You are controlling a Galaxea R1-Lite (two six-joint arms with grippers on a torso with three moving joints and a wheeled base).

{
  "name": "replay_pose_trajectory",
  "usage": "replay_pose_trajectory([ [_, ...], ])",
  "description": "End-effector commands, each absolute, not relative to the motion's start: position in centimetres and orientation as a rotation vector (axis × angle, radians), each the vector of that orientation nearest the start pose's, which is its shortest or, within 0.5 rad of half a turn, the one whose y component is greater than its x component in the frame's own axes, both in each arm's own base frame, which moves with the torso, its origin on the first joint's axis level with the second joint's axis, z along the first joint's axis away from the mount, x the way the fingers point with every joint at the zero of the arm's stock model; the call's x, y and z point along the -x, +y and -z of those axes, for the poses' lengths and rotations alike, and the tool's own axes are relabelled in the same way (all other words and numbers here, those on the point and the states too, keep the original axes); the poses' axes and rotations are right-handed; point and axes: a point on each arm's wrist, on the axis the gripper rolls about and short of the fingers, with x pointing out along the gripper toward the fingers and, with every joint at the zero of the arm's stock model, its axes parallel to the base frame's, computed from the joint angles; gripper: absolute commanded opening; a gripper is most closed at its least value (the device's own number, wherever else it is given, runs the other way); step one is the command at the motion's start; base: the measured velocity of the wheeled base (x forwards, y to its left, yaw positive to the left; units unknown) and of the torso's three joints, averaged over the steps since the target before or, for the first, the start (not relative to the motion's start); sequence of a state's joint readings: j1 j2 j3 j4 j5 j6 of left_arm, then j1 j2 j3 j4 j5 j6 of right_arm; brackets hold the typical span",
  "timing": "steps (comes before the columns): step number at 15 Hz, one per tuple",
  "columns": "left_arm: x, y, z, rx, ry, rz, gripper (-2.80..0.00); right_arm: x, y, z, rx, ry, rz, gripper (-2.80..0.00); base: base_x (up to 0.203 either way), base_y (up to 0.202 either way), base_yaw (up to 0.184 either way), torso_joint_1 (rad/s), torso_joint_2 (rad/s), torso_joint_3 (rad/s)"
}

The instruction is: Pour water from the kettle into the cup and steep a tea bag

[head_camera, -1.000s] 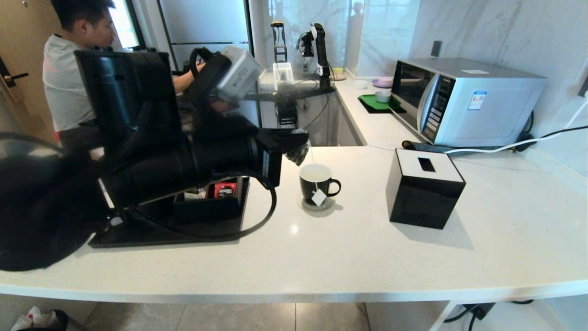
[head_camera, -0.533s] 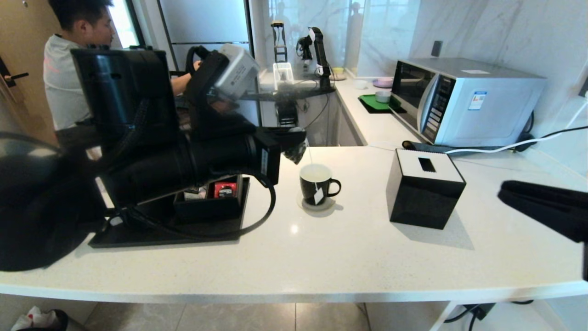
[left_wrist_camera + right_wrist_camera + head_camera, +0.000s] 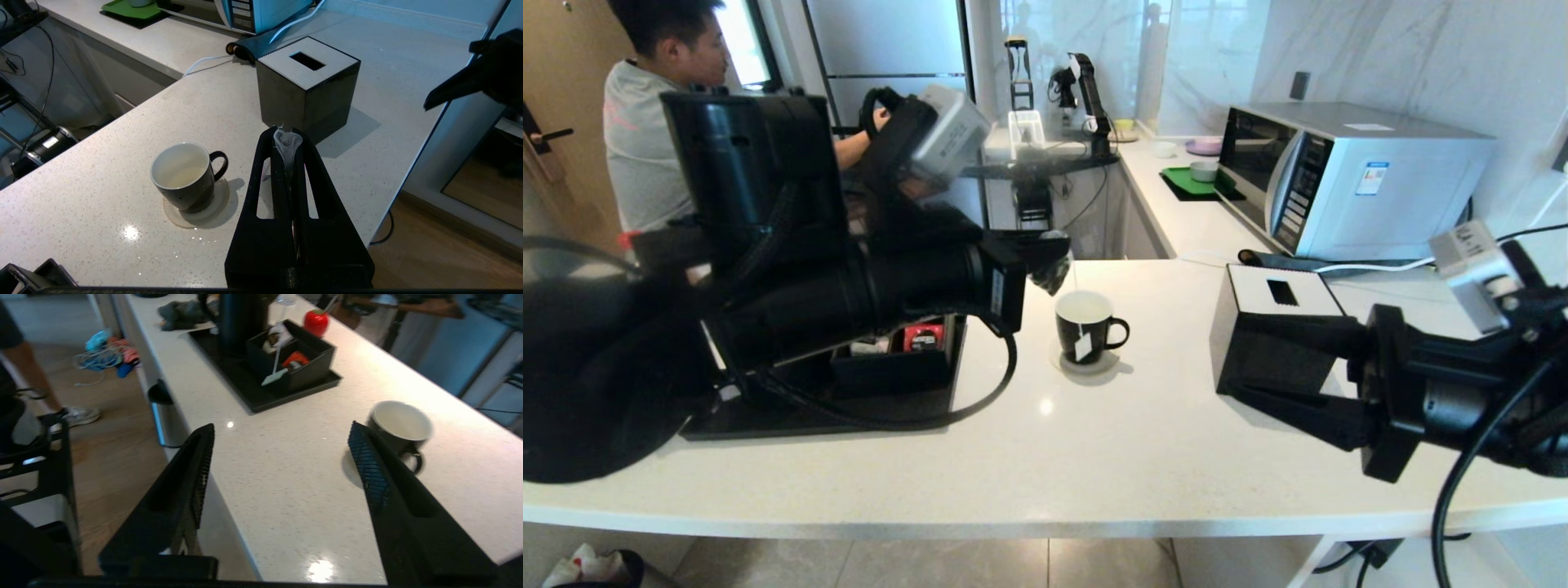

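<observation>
While the left gripper (image 3: 288,141) is pinching the tea bag (image 3: 1052,273) just above the cup (image 3: 1085,327), the wide-open right gripper (image 3: 282,461) is nearing; holding the bag still is likely preventing splashes.

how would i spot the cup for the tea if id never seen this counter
Start at the black tissue box in the middle of the white counter; the cup stands alone beside it, toward the black tray. It is a small black mug, white inside, with a loop handle, on a round coaster, a paper tag hanging down its side.
</observation>
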State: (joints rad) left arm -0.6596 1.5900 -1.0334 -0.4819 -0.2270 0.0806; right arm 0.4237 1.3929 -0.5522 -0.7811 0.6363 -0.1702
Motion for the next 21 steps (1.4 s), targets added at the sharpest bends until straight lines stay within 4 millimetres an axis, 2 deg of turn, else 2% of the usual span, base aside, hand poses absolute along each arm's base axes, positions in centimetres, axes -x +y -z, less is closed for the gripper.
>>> replay_pose_trajectory([
  [1,-23.0,-18.8,-26.3,-0.093,0.041,0.900,-2.80,-20.4,11.9,-19.9,0.149,0.013,-1.117,0.00,0.000,0.000,0.000,0.000,0.00,0.000],
  [5,-22.6,-19.3,-26.3,-0.094,0.040,0.919,-2.80,-22.8,14.6,-19.1,0.149,0.023,-1.167,0.00,0.000,0.000,0.000,0.000,0.00,0.000],
  [8,-22.3,-19.4,-26.4,-0.095,0.034,0.929,-2.80,-24.5,16.8,-18.3,0.146,-0.027,-1.199,0.00,0.000,0.000,0.000,0.000,0.00,0.000],
  [11,-22.2,-19.4,-26.5,-0.124,0.016,0.927,-2.80,-26.1,18.7,-18.4,0.147,-0.092,-1.218,0.00,0.000,0.000,0.000,0.000,0.00,0.000],
  [18,-22.1,-19.4,-26.5,-0.125,0.014,0.928,-2.80,-28.5,21.8,-18.2,0.148,-0.147,-1.252,0.00,0.000,0.000,0.000,0.000,0.00,0.000],
  [21,-22.1,-19.4,-26.5,-0.125,0.016,0.928,-2.80,-28.9,22.2,-17.9,0.148,-0.145,-1.254,0.00,0.000,0.000,0.000,0.000,0.00,0.000],
])
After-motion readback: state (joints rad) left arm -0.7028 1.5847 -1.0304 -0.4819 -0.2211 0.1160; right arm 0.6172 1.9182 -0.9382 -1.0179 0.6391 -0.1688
